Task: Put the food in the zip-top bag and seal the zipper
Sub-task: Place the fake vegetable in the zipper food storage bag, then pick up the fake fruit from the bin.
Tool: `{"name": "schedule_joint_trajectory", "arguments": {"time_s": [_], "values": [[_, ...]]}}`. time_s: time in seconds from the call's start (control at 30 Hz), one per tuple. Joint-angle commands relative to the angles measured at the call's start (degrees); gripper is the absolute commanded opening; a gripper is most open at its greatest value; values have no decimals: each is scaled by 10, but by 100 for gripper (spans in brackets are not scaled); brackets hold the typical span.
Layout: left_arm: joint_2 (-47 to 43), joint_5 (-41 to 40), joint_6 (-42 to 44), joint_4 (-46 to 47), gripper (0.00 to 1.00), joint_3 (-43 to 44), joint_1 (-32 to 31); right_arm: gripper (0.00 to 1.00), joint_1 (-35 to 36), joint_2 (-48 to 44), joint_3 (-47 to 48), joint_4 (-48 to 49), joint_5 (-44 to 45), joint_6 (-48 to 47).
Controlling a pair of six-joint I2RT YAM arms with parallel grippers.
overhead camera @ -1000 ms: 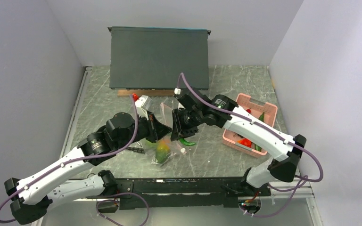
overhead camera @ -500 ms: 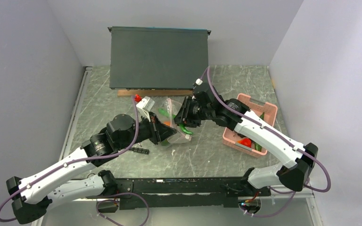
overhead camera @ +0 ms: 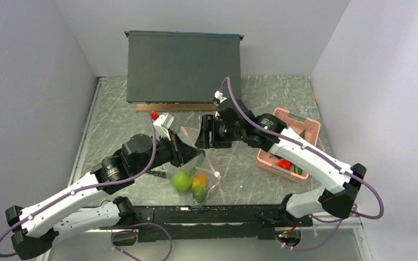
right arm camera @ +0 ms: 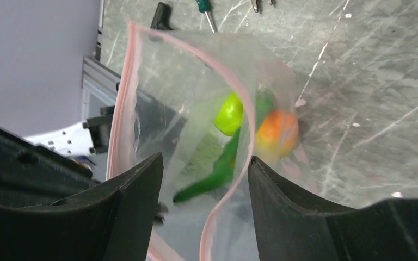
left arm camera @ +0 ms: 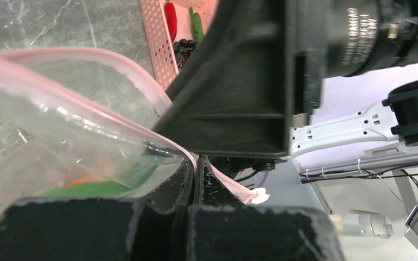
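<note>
The zip-top bag (right arm camera: 196, 81) hangs between the two arms over the grey veined worktop (overhead camera: 239, 179), mouth up and belly sagging toward the near edge. The left gripper (left arm camera: 193, 168) is pressed together partway along one lip of the zipper (right arm camera: 121, 109), and the pale pink strip comes out from between its fingers. From that pinch the strip runs both ways, crosswise between the grippers; the right gripper (right arm camera: 204, 160) sits directly over the mouth with its fingers spread, holding nothing. In the right wrist view the two lips of the strip bow apart beneath those fingers, so the mouth is open.

The bag is thin, clear, slack film that creases and folds on itself. The zipper is a narrow, stiffer ribbon. Down in the bag lie a round, glossy lime-green fruit (right arm camera: 228, 114), a rounded orange-yellow piece (right arm camera: 277, 133) touching it, and a long, dark green chili pepper (right arm camera: 215, 176) slanting up toward the mouth.

More produce, a red chili (left arm camera: 170, 11) among it, lies in the perforated pink basket (overhead camera: 305, 126) on the right arm's side, well apart from the bag. The right arm is the nearer one for fetching it. For sealing, the lips must likely be brought flat together first, then pressed along the strip from one end to the other. The film may slide.
</note>
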Motion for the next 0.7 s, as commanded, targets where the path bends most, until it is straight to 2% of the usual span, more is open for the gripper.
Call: {"name": "schedule_joint_trajectory", "arguments": {"time_s": [0.0, 0.13, 0.2, 0.27, 0.43, 0.53, 0.67], "values": [[-20, -64, -24, -32, 0, 13, -2, 61, 6, -51, 52, -36, 4, -106], [-24, -102, -43, -76, 0, 18, -2, 68, 3, -107, 60, -42, 103, -158], [-20, -105, -45, -91, 0, 25, -2, 72, -2, -120, 67, -68, 214, -164], [-17, -101, -46, -100, 0, 33, -2, 75, -53, -135, 39, -79, 273, -162], [-20, -90, -36, -96, 0, 43, -2, 83, -283, -197, -144, 8, 288, -130], [-18, -77, -17, -99, 0, 65, -1, 86, -379, -207, -236, 77, 259, -104], [-11, -60, 7, -102, 0, 89, -2, 86, -478, -158, -292, 125, 203, -75]]}}
